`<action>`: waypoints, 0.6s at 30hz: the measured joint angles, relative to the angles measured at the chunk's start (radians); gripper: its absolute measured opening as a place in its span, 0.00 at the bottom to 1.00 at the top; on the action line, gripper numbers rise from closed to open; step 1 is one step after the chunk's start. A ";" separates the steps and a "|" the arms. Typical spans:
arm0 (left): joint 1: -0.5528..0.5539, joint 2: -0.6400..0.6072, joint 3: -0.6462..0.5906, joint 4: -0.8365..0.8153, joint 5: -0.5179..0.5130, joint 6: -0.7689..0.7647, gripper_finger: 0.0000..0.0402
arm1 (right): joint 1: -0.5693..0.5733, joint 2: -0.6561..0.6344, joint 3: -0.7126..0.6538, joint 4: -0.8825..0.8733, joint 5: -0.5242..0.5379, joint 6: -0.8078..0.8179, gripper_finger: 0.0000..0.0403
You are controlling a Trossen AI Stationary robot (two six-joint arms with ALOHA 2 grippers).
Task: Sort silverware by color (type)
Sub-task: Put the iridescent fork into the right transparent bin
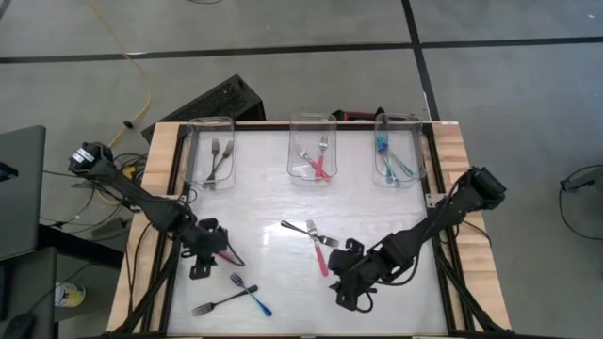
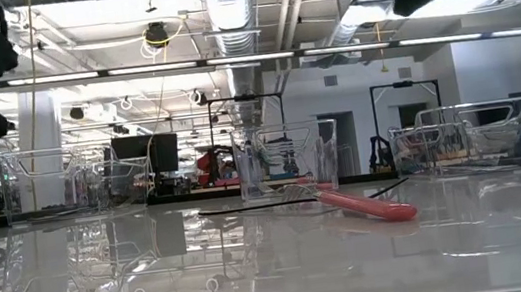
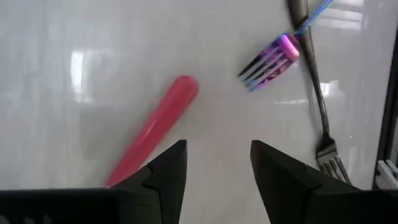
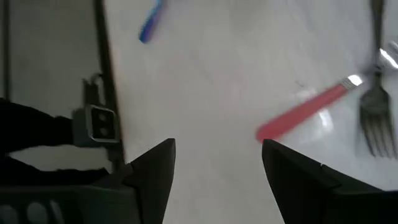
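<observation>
My left gripper [image 1: 203,252] is open low over the table's near left. A red-handled fork [image 1: 229,252] lies right beside it. In the left wrist view its handle [image 3: 158,124] runs under one finger [image 3: 168,171], and the gap [image 3: 217,168] is empty. Nearby a blue-handled fork [image 1: 252,294] crosses a dark grey fork [image 1: 219,303]. My right gripper [image 1: 350,282] is open and empty near the table's middle. Ahead of it lie a red-handled fork [image 4: 305,112] and a grey fork [image 4: 376,93]. My left gripper's one finger stands over the red fork's handle [image 3: 124,168], which lies flat on the table. The finger does not touch the handle.
Three clear bins stand along the far edge: the left [image 1: 212,151] holds grey forks, the middle [image 1: 314,155] red-handled ones, the right [image 1: 396,155] teal ones. The red-handled fork [image 1: 320,252] and a grey fork [image 1: 300,228] lie mid-table. Wooden rails line both sides.
</observation>
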 joint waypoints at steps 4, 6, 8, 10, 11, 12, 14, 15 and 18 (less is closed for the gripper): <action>-0.064 0.038 0.000 0.221 -0.001 0.061 0.40 | 0.007 0.000 -0.005 0.031 0.000 0.001 0.66; -0.104 0.068 0.000 0.345 -0.022 0.158 0.40 | 0.010 0.000 -0.005 0.030 0.000 0.000 0.66; -0.134 0.101 0.000 0.433 -0.071 0.247 0.40 | 0.013 0.000 -0.005 0.031 0.001 0.000 0.66; -0.148 0.131 0.000 0.481 -0.138 0.312 0.40 | 0.013 0.000 -0.005 0.030 0.001 0.011 0.66; -0.148 0.149 0.000 0.495 -0.159 0.332 0.40 | 0.013 0.000 -0.005 0.030 0.001 0.015 0.66; -0.147 0.166 0.000 0.506 -0.169 0.349 0.40 | 0.013 0.000 -0.005 0.031 0.000 0.015 0.66; -0.138 0.207 0.008 0.510 -0.169 0.379 0.40 | 0.012 0.000 -0.005 0.031 0.000 0.016 0.66; -0.135 0.231 0.023 0.507 -0.164 0.399 0.40 | 0.012 0.000 -0.005 0.030 0.000 0.016 0.66; -0.132 0.305 0.089 0.486 -0.168 0.475 0.40 | 0.017 0.000 -0.005 0.023 -0.021 0.017 0.66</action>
